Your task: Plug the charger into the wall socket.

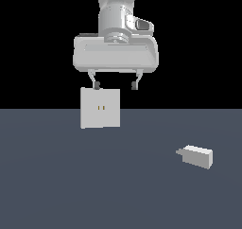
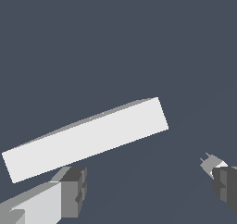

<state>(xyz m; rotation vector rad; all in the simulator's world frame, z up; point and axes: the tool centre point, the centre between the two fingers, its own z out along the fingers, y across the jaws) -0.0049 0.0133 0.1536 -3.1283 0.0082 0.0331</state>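
The wall socket [image 1: 99, 108] is a white square plate standing upright on the floor, with two small yellowish slots near its centre. In the wrist view it shows edge-on from above as a long white slab [image 2: 88, 137]. My gripper [image 1: 116, 85] hangs open above the socket's top edge, a little toward the exterior view's right, with nothing between its fingers [image 2: 69, 190]. The charger [image 1: 197, 155], a small white block with a grey prong stub, lies on the floor far off at the exterior view's right. A corner of the charger [image 2: 212, 163] peeks out beside one finger in the wrist view.
A flat dark grey floor [image 1: 71, 185] spreads around both objects. Behind it the background is black. Nothing else stands on the floor.
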